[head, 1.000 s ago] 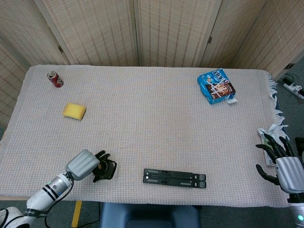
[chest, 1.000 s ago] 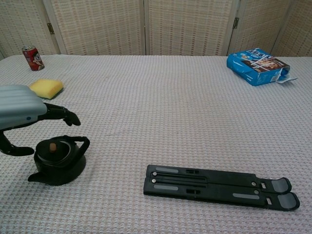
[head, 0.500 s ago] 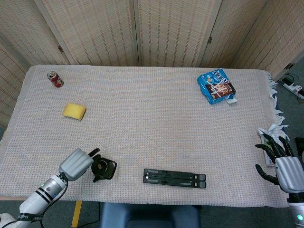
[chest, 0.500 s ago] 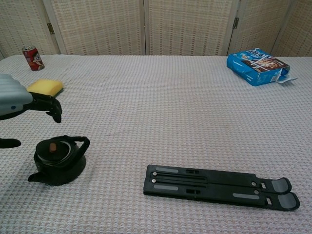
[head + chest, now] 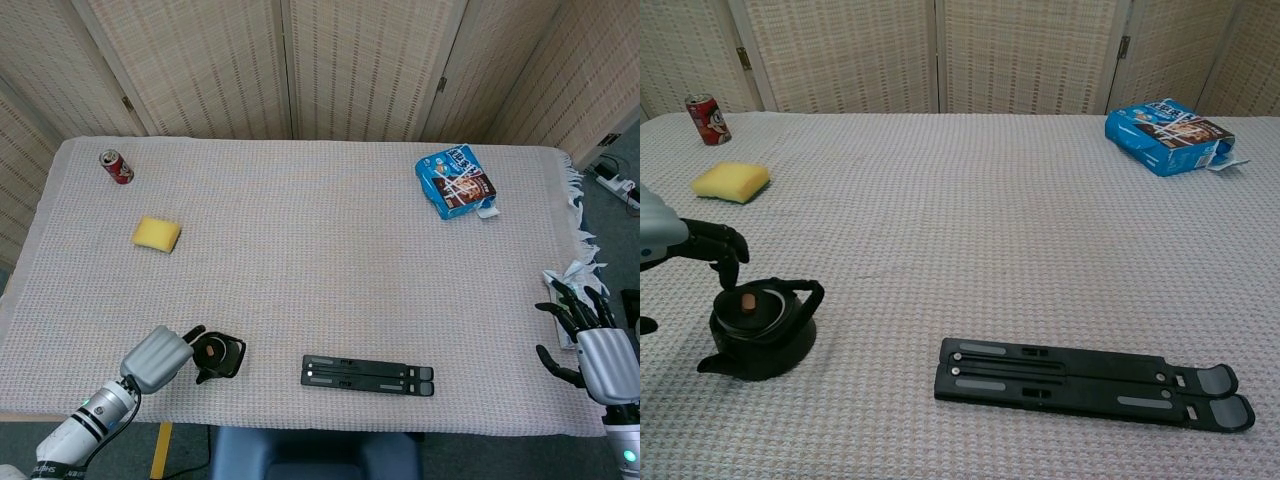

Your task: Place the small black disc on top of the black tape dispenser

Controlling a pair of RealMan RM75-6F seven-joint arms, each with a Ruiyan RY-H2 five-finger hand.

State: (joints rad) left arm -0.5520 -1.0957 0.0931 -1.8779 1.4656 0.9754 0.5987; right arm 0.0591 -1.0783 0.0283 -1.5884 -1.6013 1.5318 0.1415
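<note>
The black tape dispenser (image 5: 222,358) (image 5: 762,333) stands near the table's front left edge. On its top lies the small black disc (image 5: 211,352) (image 5: 748,306), which carries a brown knob. My left hand (image 5: 159,358) (image 5: 678,243) hovers just left of the dispenser, holding nothing, with bent fingers pointing down close to the disc and the thumb held apart. My right hand (image 5: 590,346) shows only in the head view, at the table's right edge, fingers spread and empty.
A flat black folding stand (image 5: 368,375) (image 5: 1090,383) lies at the front centre. A yellow sponge (image 5: 156,234) (image 5: 732,182) and a red can (image 5: 116,166) (image 5: 707,118) sit at the left, a blue snack pack (image 5: 457,183) (image 5: 1168,123) at the back right.
My left hand has moved a little to the left and toward the front edge. The disc stays on top. The right hand has not moved.
</note>
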